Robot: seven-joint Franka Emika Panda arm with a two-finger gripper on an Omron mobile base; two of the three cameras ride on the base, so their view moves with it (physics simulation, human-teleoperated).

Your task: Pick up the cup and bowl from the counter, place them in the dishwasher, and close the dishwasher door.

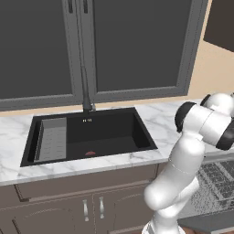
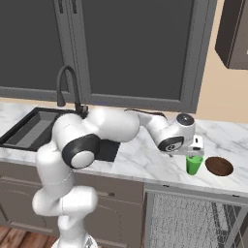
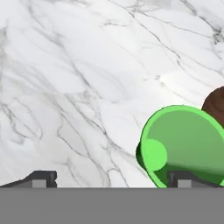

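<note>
Gripper (image 3: 111,177) hangs spread wide over the counter (image 3: 78,78), one fingertip (image 3: 183,178) above the green cup (image 3: 183,146) at lower right, the brown bowl (image 3: 215,105) just beyond it.

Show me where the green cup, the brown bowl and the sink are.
green cup (image 2: 194,164), right base view, side wall.
brown bowl (image 2: 219,165), right base view, dark inside.
sink (image 1: 107,132), left base view, basin floor.

Dark faucet (image 2: 68,87) behind sink; brown cabinets (image 1: 91,205) below.
</note>
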